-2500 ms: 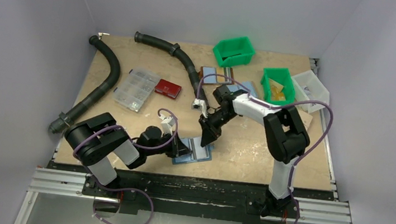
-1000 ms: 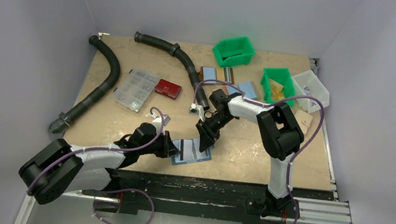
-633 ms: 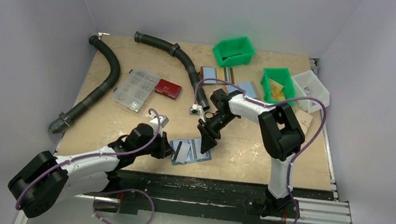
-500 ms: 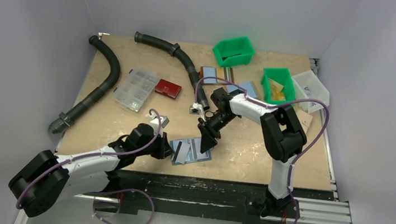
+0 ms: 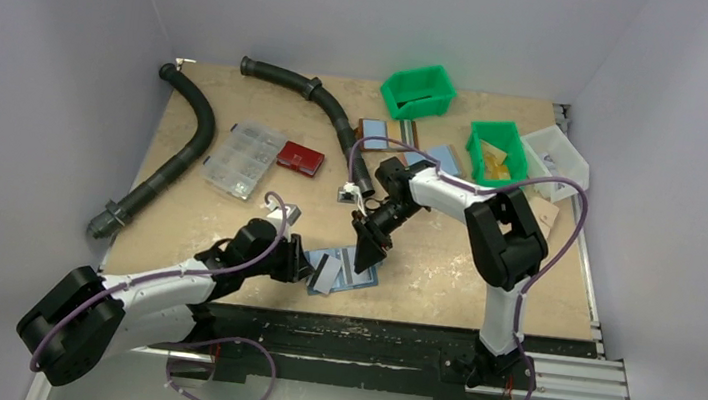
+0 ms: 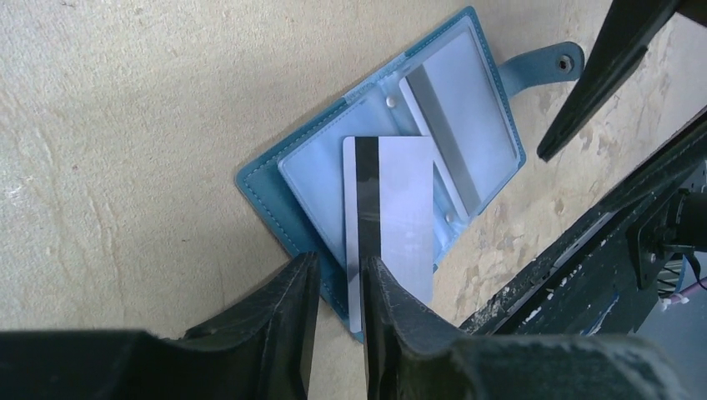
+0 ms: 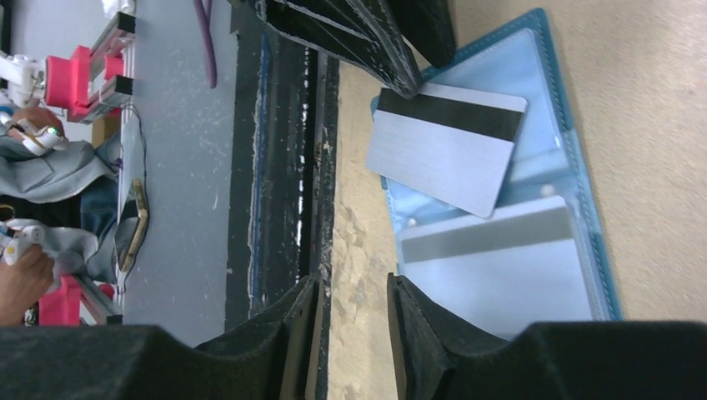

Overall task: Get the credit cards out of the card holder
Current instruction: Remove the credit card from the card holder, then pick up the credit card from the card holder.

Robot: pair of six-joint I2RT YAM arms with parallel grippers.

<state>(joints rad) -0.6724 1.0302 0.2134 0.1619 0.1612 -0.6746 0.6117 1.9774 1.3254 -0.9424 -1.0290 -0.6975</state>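
A loose card (image 6: 392,225) lay on the card holder (image 6: 258,179); left gripper (image 6: 338,267) and right gripper (image 7: 354,287) jaws stood slightly spread, empty. Next, probably, pulling out the pocketed card (image 6: 458,125) at its 1 o'clock.

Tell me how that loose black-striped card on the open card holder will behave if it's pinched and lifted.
The striped card lies flat with straight edges, so it's probably stiff and light. Its face looks smooth, so it may slip in a pinch. Overhanging the edge of the card holder, it would likely slide rather than tip if pushed.
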